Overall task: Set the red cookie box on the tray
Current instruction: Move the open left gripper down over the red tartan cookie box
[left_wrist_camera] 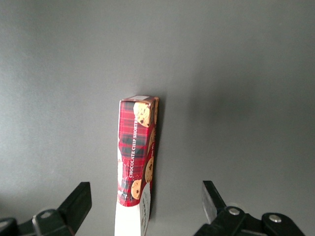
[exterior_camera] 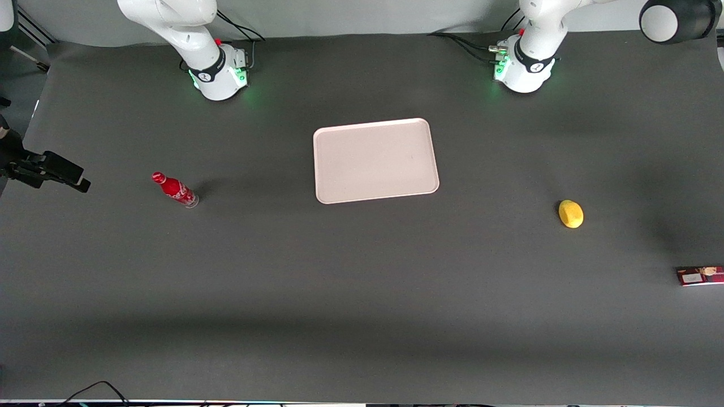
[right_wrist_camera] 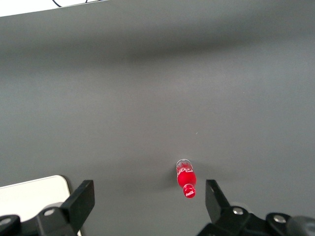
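The red cookie box [exterior_camera: 701, 276] lies on the dark table at the working arm's end, cut off by the front view's edge and nearer the front camera than the tray. The left wrist view shows the box [left_wrist_camera: 137, 152] lying lengthwise, plaid red with cookie pictures and a white patch at one end. My left gripper [left_wrist_camera: 146, 189] hovers above the box, open, with one black finger [left_wrist_camera: 81, 199] on each side and wide gaps to the box. The gripper itself is out of the front view. The pale pinkish tray [exterior_camera: 376, 160] sits mid-table with nothing on it.
A yellow lemon [exterior_camera: 570, 213] rests between the tray and the cookie box. A small red soda bottle [exterior_camera: 175, 190] stands toward the parked arm's end. Both arm bases sit farther from the front camera than the tray.
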